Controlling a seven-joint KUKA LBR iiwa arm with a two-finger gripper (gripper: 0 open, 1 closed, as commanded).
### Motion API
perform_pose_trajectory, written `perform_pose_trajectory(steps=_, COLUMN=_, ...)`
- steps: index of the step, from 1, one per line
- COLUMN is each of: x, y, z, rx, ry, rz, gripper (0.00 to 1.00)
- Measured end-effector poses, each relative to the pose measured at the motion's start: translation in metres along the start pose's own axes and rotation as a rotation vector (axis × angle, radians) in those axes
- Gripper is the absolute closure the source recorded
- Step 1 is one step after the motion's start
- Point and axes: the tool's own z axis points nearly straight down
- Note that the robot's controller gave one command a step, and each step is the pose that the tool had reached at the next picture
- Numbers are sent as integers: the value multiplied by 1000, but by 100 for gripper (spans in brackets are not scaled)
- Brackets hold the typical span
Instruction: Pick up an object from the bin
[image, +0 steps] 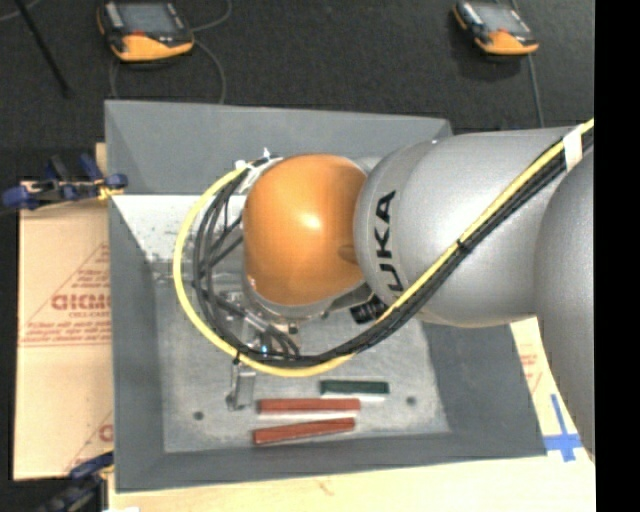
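Observation:
My gripper (240, 388) hangs low over the front left part of the bin floor, mostly hidden under the arm's orange cover. Just to its right lie three slim bars, side by side and lengthwise left to right. A red-brown bar (308, 406) is the nearest, its left end a short way from the gripper. A second red-brown bar (303, 431) lies in front of it, closer to the bin's front wall. A shorter dark green bar (353, 388) with a pale right end lies behind them, further right. Nothing shows in the gripper.
The arm with its orange cover and looped cables covers the middle and back of the bin. The bin's sloping walls rise on all sides, the front wall close to the bars.

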Motion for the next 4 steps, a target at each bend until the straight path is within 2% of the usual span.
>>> perform_pose_trajectory(steps=1, x=2, y=-114, z=148, rx=1, ry=-1, rz=-45, gripper=0)
perform_pose_trajectory(steps=2, x=15, y=-103, z=114, rx=-2, ry=-9, rz=-15, gripper=0)
perform_pose_trajectory(steps=3, x=26, y=-105, z=108, rx=1, ry=-5, rz=-166, gripper=0)
perform_pose_trajectory(steps=4, x=22, y=-120, z=141, rx=0, ry=-34, rz=-307, gripper=0)
